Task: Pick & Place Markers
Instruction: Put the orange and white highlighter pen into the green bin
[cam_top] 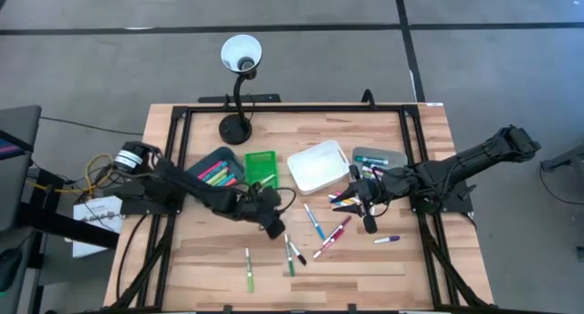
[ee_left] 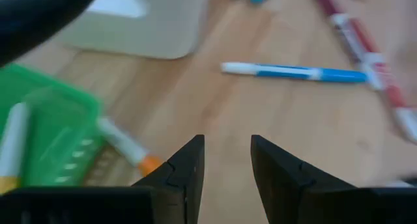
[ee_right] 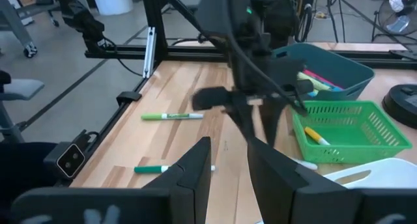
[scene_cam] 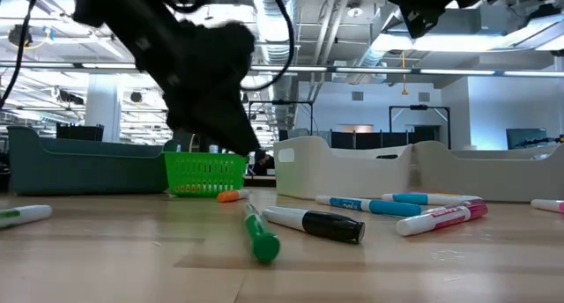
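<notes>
Lying scattered over the lower middle of the wooden desk [cam_top: 210,259] in the high view: the markers [cam_top: 315,225], most of them loose between the two arms, with a few more already sorted into the bins near the frame's centre. Standing in a row across the middle of that view, left to right: a teal bin [cam_top: 217,166] holding pink and yellow pens, a green basket [cam_top: 260,167], a white tray [cam_top: 318,165], and a smaller grey bin [cam_top: 370,157] with a couple of pens, probably so that each colour goes to its own container. Hovering just below the green basket, the left pincer [cam_top: 271,225], with fingers [ee_left: 186,178] parted by a narrow gap and nothing between them in the left wrist view; pointing down at bare wood, near an orange-tipped marker [ee_left: 127,148] resting against the basket's foot and a blue marker [ee_left: 306,72] farther off. Probably choosing the next pen to take, the orange-tipped one being closest. Hanging over the cluster of pens right of centre, the right pincer [cam_top: 369,221], also slightly apart and gripping nothing in its own wrist view. Lying in the low view's foreground, a green marker [scene_cam: 258,235] and a black-capped marker [scene_cam: 315,222], both untouched. Much of the sorting appearing not yet done.
</notes>
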You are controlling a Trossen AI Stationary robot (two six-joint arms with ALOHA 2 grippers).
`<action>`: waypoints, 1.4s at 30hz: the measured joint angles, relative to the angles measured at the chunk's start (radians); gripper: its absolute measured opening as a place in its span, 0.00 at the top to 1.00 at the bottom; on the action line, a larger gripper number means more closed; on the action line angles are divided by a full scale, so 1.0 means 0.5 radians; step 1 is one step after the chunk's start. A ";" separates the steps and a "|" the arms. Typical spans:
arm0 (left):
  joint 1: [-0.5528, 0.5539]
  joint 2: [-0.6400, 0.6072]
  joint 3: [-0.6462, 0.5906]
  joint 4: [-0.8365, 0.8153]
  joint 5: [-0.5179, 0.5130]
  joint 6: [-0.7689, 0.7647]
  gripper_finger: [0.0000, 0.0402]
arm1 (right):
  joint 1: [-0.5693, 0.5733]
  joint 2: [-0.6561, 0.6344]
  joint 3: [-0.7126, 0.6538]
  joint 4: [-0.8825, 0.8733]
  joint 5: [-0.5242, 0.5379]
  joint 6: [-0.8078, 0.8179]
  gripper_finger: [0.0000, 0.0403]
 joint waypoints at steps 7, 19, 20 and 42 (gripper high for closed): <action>0.095 0.062 -0.002 -0.048 -0.013 -0.144 0.70 | 0.000 0.000 0.000 -0.003 0.000 -0.001 0.77; 0.095 0.063 -0.135 -0.060 -0.113 -0.313 0.70 | 0.000 0.000 0.000 -0.003 0.000 0.002 0.77; 0.095 0.063 -0.135 -0.053 -0.139 -0.313 0.70 | 0.000 0.000 0.000 -0.003 0.000 0.002 0.77; 0.114 0.163 -0.135 -0.004 -0.092 -0.408 0.70 | 0.000 0.000 0.000 0.003 -0.001 0.002 0.77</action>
